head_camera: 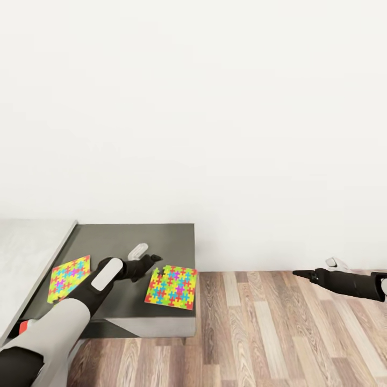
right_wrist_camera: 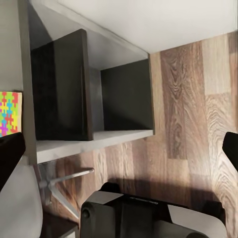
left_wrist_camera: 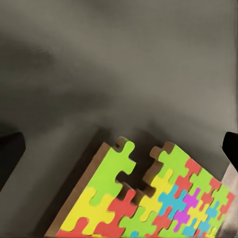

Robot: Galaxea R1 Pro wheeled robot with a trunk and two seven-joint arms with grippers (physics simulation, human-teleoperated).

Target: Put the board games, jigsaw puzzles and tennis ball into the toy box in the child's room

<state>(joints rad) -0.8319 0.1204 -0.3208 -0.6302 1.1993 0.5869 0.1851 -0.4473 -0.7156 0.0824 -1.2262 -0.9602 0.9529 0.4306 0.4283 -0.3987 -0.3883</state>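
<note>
- The left gripper (head_camera: 155,262) hangs just by the far left corner of the right-hand jigsaw puzzle (head_camera: 172,286); in the left wrist view its fingers sit wide at either edge with the puzzle's notched corner (left_wrist_camera: 148,198) between them, so the jaws stand open and hold nothing.
- The right gripper (head_camera: 302,273) is well off to the side above the wooden floor (head_camera: 269,333); from the head view I cannot tell whether its fingers are parted, though the right wrist view shows dark tips at both edges, which suggests open.
- Both puzzles lie flat on the table's lower dark section (head_camera: 161,242) — the other jigsaw puzzle (head_camera: 69,277) rests beside the left forearm.
- Risk, as I judge it: the sheet is thin and flat, so closing on a corner may just push it along, or nudge it over the nearby table edge to the floor.
- The left arm reaches forward, low and nearly level; the right arm is stretched sideways, idle.
</note>
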